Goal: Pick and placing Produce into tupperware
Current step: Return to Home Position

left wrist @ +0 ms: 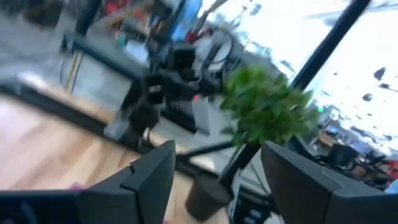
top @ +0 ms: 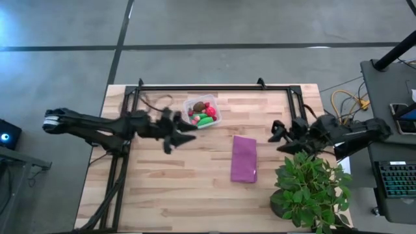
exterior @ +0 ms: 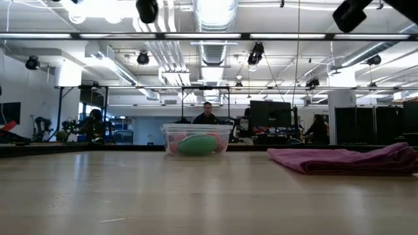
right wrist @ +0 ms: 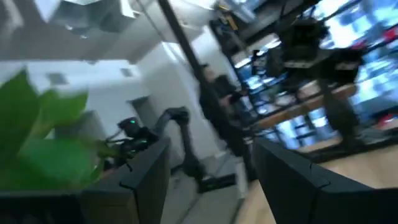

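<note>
**Clear plastic tub loaded, both grippers empty**

Tub [top: 217, 117] sits near the back edge of the table [top: 162, 188], toy fruit & veg [top: 203, 115] piled inside. My left gripper [top: 182, 131] hangs just beside it, fingers apart, nothing held. My right gripper [top: 279, 134] is well apart by the plant [top: 312, 188], also spread & empty. Pieces look light, hard, slick, prob. roll, so I'd pinch across the middle. Tub walls look thin & flexy; I'd take it by the rim.
</note>
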